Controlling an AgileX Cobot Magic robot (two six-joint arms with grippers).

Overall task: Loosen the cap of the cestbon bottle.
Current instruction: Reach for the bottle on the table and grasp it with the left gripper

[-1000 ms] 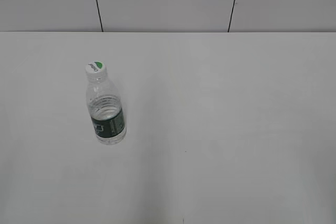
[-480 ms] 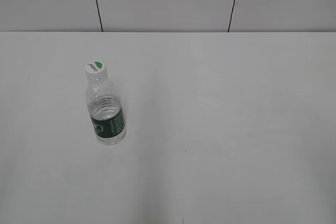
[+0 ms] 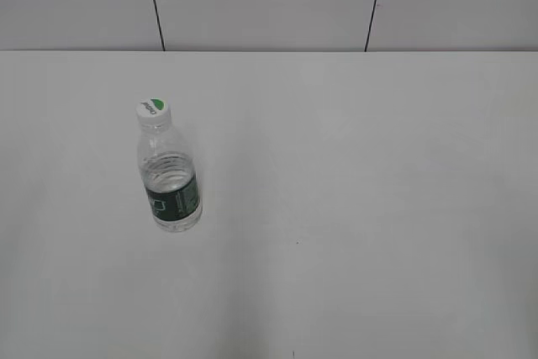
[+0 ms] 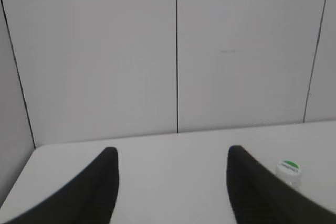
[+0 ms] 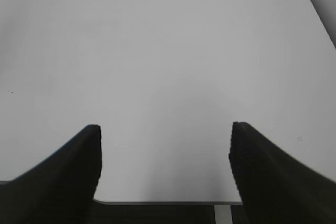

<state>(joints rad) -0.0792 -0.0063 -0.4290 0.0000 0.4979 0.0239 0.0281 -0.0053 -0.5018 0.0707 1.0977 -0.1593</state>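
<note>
White worktop (image 3: 353, 166) fills my view, grey wall panels behind. My right fingers (image 5: 164, 169) are spread over its near edge, gripping nothing. My left fingers (image 4: 172, 182) are spread too. Toward the left edge stands the cestbon bottle (image 3: 170, 176), upright, its cap (image 3: 154, 109) on.

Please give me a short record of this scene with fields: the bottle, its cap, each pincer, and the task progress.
bottle: cestbon bottle stands upright on the left part of the white table, partly filled
cap: white cap with green mark, on the bottle
left pincer: left pincer open, holds nothing, cap visible beyond its right finger
right pincer: right pincer open, holds nothing, only table under it
contact: no pincer touches the bottle
progress: loosening not yet begun
</note>
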